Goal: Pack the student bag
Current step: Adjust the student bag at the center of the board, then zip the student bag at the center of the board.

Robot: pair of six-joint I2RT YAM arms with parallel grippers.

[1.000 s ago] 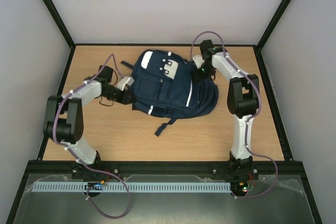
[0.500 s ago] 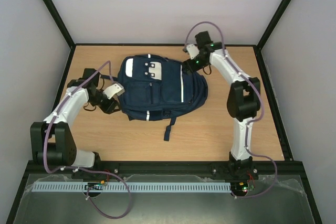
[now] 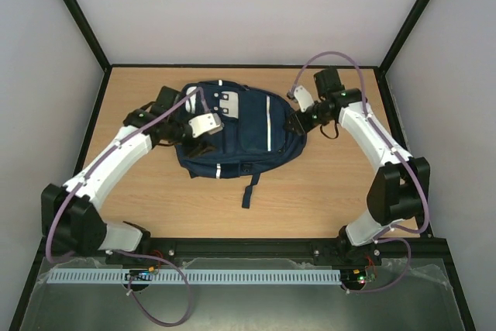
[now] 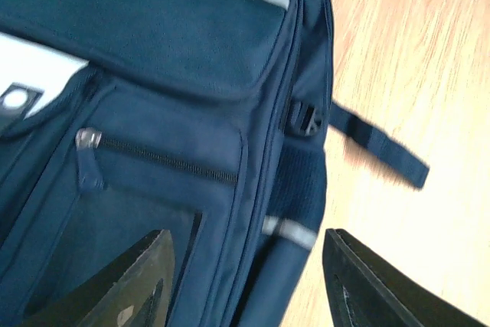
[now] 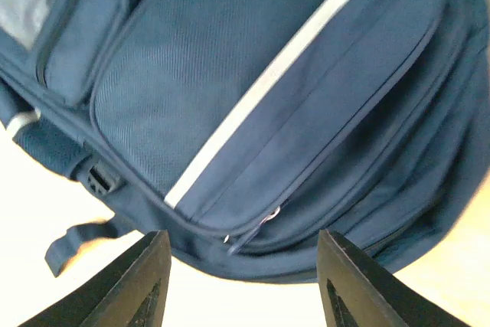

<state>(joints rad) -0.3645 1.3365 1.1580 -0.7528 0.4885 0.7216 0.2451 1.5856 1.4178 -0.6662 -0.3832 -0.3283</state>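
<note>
The navy student bag [image 3: 244, 133] lies flat in the middle of the table, front side up, with white stripes and light grey patches. My left gripper [image 3: 203, 143] hovers open over the bag's left part, its jaws wide over the front zip pocket [image 4: 153, 158] and the side seam. My right gripper [image 3: 294, 121] is open at the bag's right edge; between its jaws I see a zip pull [image 5: 260, 223] on the bag's curved edge [image 5: 291, 151]. Neither gripper holds anything.
A dark strap [image 3: 249, 187] trails from the bag toward the near edge; it also shows in the left wrist view [image 4: 379, 143]. Black frame posts and pale walls enclose the wooden table [image 3: 333, 191].
The left gripper has let go of the bag's left edge and moved right, over the bag. The right gripper has swung from the bag's far right corner down to its right edge. The bag now rests still.
</note>
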